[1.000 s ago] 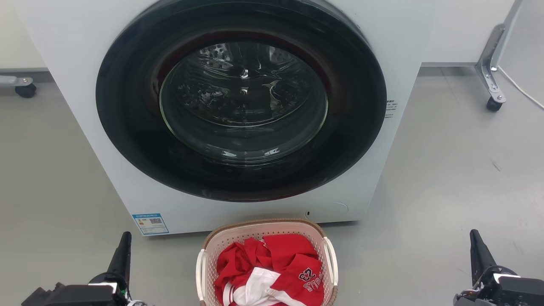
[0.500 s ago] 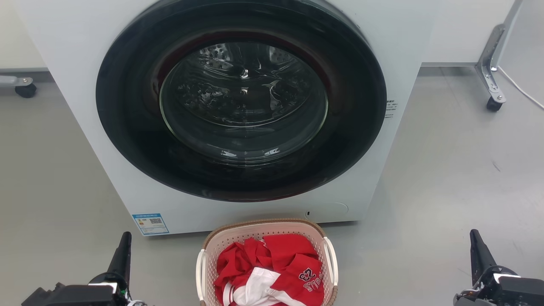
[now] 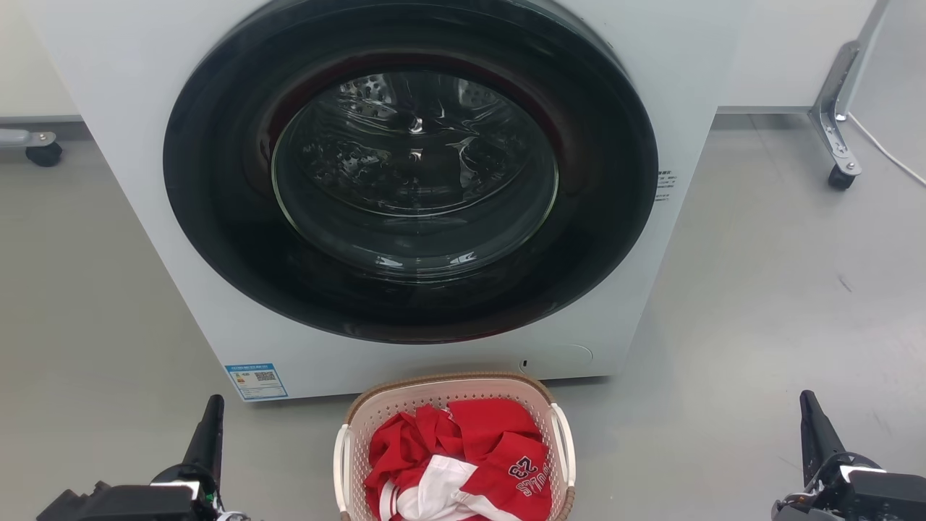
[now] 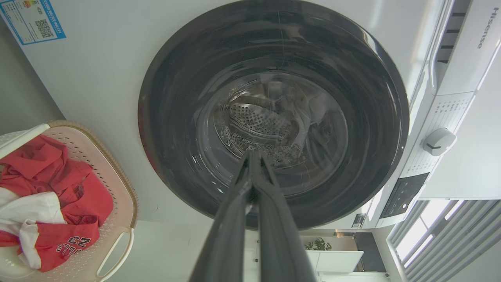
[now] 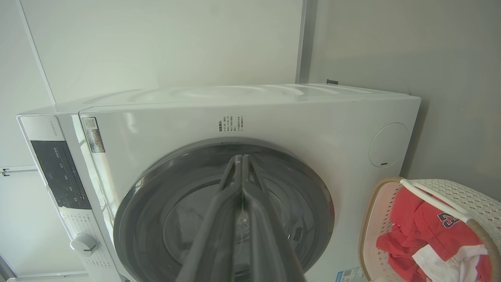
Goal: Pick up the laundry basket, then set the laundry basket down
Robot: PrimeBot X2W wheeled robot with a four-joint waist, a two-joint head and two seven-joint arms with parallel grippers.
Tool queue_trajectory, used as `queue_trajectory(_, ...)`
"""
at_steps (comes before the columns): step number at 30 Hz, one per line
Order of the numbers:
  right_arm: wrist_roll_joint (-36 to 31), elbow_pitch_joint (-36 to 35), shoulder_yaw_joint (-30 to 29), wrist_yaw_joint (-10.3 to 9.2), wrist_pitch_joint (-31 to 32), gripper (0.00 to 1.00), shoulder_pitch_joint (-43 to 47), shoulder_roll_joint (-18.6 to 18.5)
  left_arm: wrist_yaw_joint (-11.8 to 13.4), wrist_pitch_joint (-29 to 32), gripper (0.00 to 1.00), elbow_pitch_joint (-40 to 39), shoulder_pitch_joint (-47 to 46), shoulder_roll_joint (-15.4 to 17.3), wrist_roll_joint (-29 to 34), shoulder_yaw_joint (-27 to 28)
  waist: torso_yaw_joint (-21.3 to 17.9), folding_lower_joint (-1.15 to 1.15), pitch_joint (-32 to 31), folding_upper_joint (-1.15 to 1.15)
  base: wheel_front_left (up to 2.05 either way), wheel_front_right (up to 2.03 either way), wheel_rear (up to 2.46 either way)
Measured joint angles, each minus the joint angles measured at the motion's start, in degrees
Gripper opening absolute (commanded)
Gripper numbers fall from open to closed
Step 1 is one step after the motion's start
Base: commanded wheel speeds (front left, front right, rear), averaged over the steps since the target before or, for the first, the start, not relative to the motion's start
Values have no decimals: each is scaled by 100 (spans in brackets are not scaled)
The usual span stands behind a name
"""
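Left end effector: low at my near left, its two long dark fingers pressed together on nothing, well clear of the basket.
Right end effector: low at the near right, fingers likewise pressed together and empty, also well clear.
Cream perforated plastic laundry basket with a brown woven-look rim: stood upright on the grey floor, midway between the two arms.
White side handles: one on each flank, both free.
Crumpled red-and-white clothes: heaped inside, reaching about to the rim.
White front-loading washing machine: just beyond the basket's far rim, round dark door shut; whether the two touched, I could not tell.
Stage: the scene fitted a basket waiting to be lifted as well as one already put back down.
Handling, to my eye: any hold belonged on both handles at once, kept level so the heap stayed put; the machine left little room on the far side.
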Motion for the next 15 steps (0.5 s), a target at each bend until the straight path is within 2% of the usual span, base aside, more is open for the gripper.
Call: queue_trajectory(15, 0, 0, 0, 0, 0, 0, 0, 0, -1, -1, 0, 1, 0, -1, 0, 0, 0, 0, 0, 0, 0, 0, 0)
